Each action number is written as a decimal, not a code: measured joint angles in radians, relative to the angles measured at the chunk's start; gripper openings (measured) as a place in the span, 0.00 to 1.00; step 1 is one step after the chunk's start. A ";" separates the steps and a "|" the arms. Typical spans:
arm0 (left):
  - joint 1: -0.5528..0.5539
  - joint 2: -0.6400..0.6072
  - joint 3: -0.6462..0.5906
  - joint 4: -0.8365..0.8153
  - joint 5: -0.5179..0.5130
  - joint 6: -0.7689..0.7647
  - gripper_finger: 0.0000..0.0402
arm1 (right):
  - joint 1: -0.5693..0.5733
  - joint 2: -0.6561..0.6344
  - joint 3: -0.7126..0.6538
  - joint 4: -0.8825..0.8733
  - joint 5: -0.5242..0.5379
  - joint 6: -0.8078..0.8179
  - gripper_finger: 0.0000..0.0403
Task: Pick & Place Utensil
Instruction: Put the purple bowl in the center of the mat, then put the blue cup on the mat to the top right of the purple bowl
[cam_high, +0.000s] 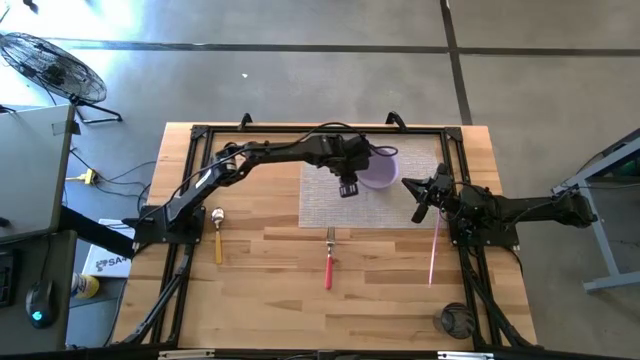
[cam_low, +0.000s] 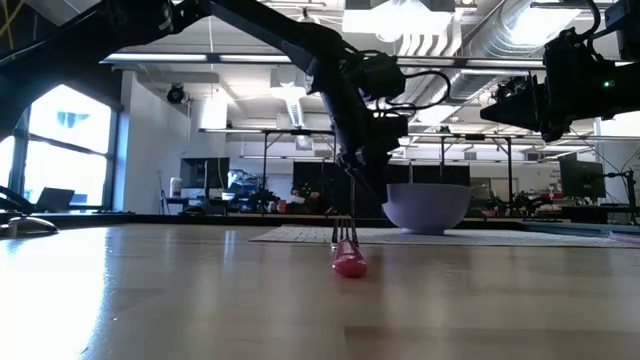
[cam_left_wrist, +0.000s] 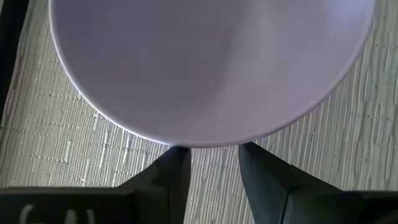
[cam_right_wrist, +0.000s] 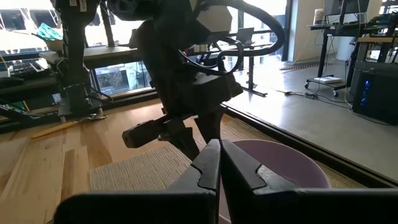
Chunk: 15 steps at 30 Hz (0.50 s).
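A red-handled fork (cam_high: 329, 265) lies on the bare wood just near of the woven placemat (cam_high: 325, 205), its tines (cam_low: 344, 232) toward the mat. A lilac bowl (cam_high: 378, 170) stands on the mat. My left gripper (cam_high: 348, 188) hangs partly open over the mat at the bowl's left side, fingers pointing down; in its wrist view the fingertips (cam_left_wrist: 177, 155) stand right at the bowl's rim (cam_left_wrist: 205, 140). My right gripper (cam_high: 418, 210) is shut and raised off the table to the right of the bowl (cam_right_wrist: 280, 165). It holds nothing that I can see.
A long pink utensil (cam_high: 434, 250) lies on the wood beside the right arm. A gold spoon (cam_high: 218, 235) lies near the left arm's base. A round black object (cam_high: 455, 320) sits by the near right corner. Black frame rails (cam_high: 190, 170) border the table. Bare wood lies around the fork.
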 joint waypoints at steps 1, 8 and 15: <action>0.000 0.000 0.000 0.003 0.002 0.000 0.32 | 0.000 0.000 0.000 0.000 0.000 0.000 0.01; 0.000 0.000 0.025 -0.095 -0.035 0.000 0.32 | 0.000 0.000 0.000 0.000 0.000 0.000 0.01; -0.026 -0.001 0.140 -0.438 -0.183 -0.008 0.32 | 0.000 0.000 0.000 0.000 0.000 0.000 0.01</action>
